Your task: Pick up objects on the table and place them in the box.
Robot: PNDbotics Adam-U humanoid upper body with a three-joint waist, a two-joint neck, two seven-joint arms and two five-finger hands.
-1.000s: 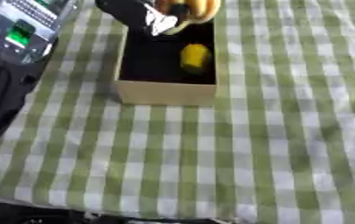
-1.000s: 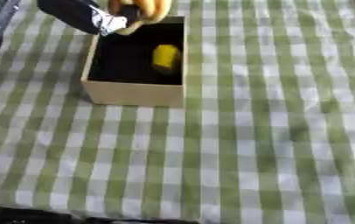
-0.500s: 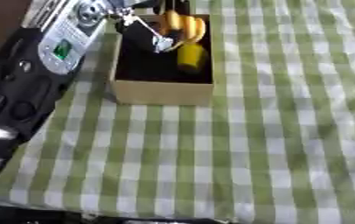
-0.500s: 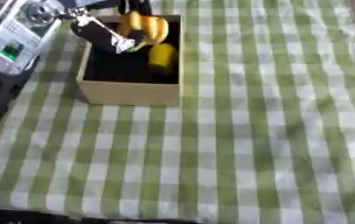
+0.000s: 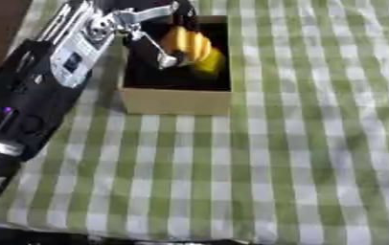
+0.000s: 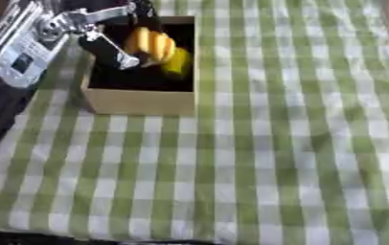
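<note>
Overhead, left hand (image 5: 160, 45) round bread roll above box (image 5: 175, 100); checked cloth (image 5: 315, 143) beneath

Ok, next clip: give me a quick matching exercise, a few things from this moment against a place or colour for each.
Things:
1. left robot hand
2. box
3. yellow objects
4. tablecloth

Descriptions:
A. green and white checks
B. tan outside, dark inside
C. reaching into the box from the upper left
D. in the box, beside the hand

Pairs: 1-C, 2-B, 3-D, 4-A
</note>
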